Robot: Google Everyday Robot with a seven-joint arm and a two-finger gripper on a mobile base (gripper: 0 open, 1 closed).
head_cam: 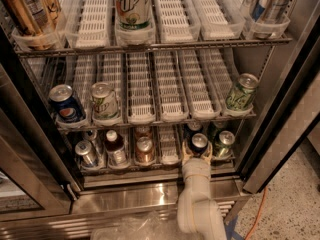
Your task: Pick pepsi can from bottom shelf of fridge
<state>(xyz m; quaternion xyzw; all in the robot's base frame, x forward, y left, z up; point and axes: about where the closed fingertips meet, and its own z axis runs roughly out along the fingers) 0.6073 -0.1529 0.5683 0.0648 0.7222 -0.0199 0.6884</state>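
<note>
On the bottom shelf (pixel 169 149) of the fridge (pixel 125 195), white lanes hold a silver can (pixel 86 153) upright at the left front edge. Farther right, the pepsi can (pixel 199 142) stands at the front edge. The gripper (pixel 197 152) has its fingers spread on either side of it, apparently placed to close on it. A green can (pixel 223 142) crowds the right side.

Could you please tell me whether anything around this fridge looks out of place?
Only the crumpled clear plastic lying below the steel sill looks stray. The gripper is at the pepsi can on the bottom shelf.
</note>
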